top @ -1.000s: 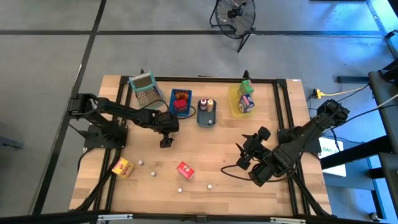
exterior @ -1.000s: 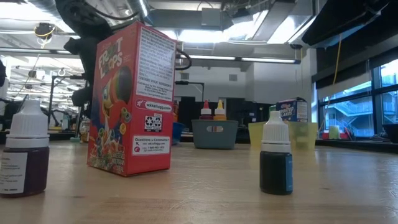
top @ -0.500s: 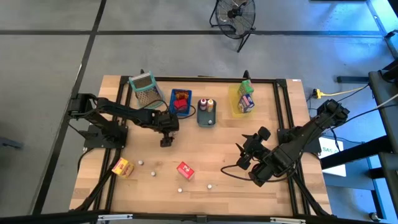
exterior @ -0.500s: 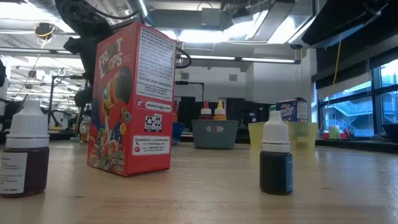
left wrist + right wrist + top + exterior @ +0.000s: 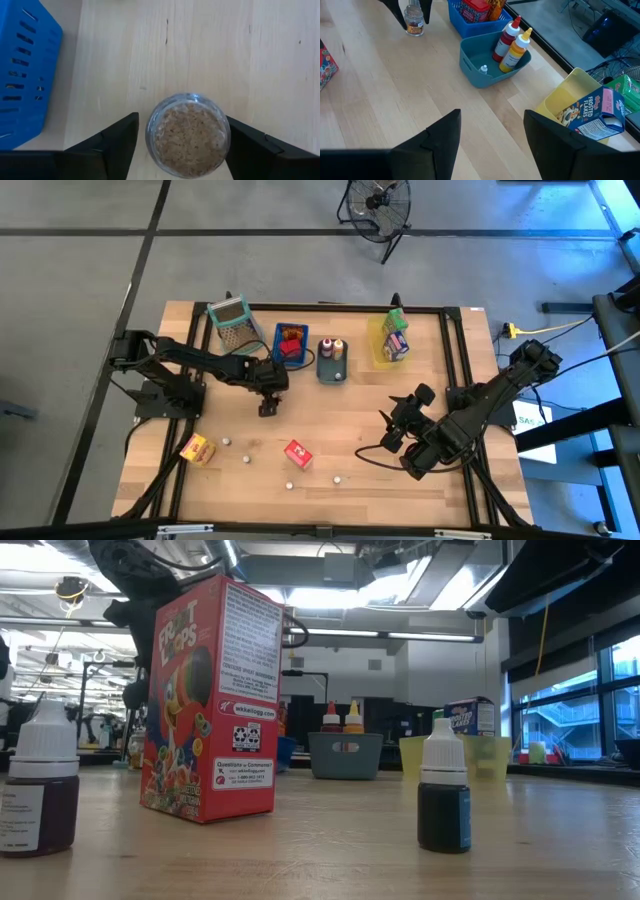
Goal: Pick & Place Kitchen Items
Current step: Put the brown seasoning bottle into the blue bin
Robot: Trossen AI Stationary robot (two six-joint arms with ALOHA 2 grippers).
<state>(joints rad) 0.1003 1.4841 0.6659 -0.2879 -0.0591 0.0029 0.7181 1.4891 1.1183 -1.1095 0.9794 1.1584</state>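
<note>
clear jar [image 5: 187, 134] of brown granules

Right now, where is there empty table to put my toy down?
Bare wood runs across the middle, between the grey tray at the back and the red cereal box near the front. The front right corner is bare too. The back edge is crowded: mesh basket, blue tray, yellow tray.

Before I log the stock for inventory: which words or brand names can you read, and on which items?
"FROOT LOOPS" and "www.kelloggs.com": red cereal box.
"Kellogg's FROSTED": blue-white carton in the yellow tray.
Fine print on the red box and labels on the dropper bottles: too small to read.
</note>
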